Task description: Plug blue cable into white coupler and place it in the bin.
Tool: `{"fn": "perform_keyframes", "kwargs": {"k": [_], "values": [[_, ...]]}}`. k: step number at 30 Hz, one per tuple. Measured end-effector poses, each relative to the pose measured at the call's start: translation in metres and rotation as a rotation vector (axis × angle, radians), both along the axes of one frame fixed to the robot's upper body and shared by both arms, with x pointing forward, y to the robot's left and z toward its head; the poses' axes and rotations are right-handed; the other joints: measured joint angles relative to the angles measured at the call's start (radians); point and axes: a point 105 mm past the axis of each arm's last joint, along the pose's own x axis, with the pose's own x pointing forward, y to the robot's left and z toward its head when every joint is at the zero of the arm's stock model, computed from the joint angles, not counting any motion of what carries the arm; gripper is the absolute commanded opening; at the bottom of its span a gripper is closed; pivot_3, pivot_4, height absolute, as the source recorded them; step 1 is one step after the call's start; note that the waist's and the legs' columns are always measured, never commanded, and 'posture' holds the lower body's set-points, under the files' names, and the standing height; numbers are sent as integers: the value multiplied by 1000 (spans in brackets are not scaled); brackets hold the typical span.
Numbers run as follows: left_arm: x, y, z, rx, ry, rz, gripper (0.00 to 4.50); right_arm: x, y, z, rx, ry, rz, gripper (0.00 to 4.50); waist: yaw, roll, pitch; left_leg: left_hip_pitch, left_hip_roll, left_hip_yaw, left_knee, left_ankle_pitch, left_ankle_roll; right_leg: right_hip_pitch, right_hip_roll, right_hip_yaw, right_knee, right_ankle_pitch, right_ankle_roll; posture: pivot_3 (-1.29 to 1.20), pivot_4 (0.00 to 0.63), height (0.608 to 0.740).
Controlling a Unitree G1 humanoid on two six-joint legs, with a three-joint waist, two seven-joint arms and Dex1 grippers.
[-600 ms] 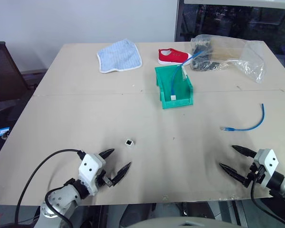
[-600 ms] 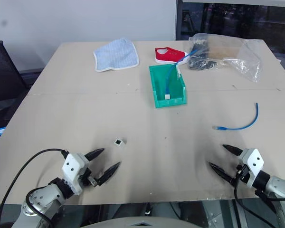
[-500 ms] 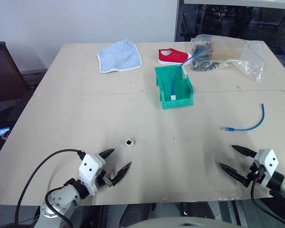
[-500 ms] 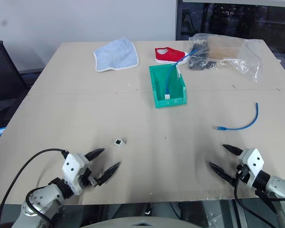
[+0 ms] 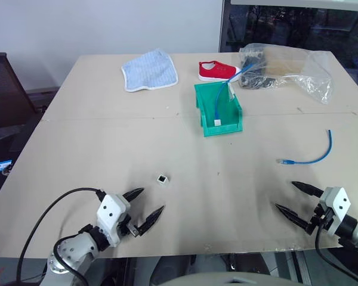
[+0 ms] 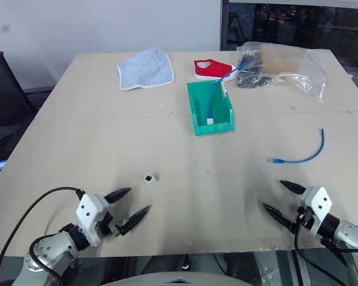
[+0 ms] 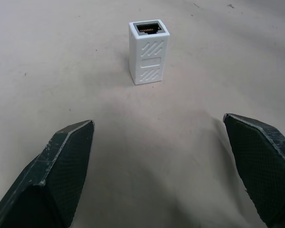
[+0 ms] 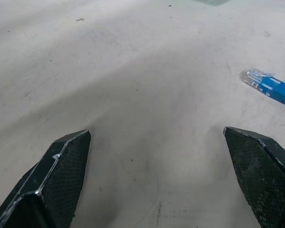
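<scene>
Even, soft indoor light for you.
You get faint shadows on the pale beige tabletop (image 5: 107, 149), and glare on the crinkled clear plastic bag (image 5: 298, 68).

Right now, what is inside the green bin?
The bin holds a light-blue cable with a small white piece at its near end. The far end runs over the back rim.

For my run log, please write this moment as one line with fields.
left gripper: open, empty | right gripper: open, empty | white coupler: upright on table | blue cable: loose, unplugged | bin: far
</scene>
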Motion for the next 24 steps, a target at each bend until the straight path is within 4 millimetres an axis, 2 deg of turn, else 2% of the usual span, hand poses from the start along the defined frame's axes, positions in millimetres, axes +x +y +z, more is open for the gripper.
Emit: {"fn": "perform_keyframes", "kwargs": {"k": [4,7,10,12,14,19,24], "values": [[0,2,1,3,-1,0,4500,2,0,2,-1,-9,4,4411,0,0,0,0,0,0,0,0,0,0,0,0,0,0,0,0,150,740],[7,6,11,-18,-1,-11,4500,12,-6,13,10,-30,-18,4411,-1,0,0,0,0,0,0,0,0,0,0,0,1,0,0,0,150,740],[20,3,37,-38,-35,-88,4500,19,-15,24,-3,7,-12,4411,4,1,1,-1,0,-2,2,0,0,0,0,-3,1,0,0,0,150,740],[31,-8,70,3,-90,-236,4500,32,-24,37,-32,25,-24,4411,2,1,1,0,0,-2,3,1,1,1,0,-3,2,1,-2,0,150,740],[35,-18,91,31,-127,-331,4500,41,-29,46,-64,24,-37,4411,-1,2,0,1,0,-1,2,2,3,1,0,-3,2,1,-2,0,150,740],[47,-49,140,86,-154,-562,4500,79,-38,60,-223,77,-82,4411,-9,3,1,-2,1,0,1,4,1,-3,1,-2,2,2,-2,0,150,740],[46,-63,154,106,-124,-661,4500,98,-41,59,-247,157,-85,4411,-9,2,1,-3,1,1,-2,5,-2,-6,1,-1,1,2,-2,0,150,740]]}}
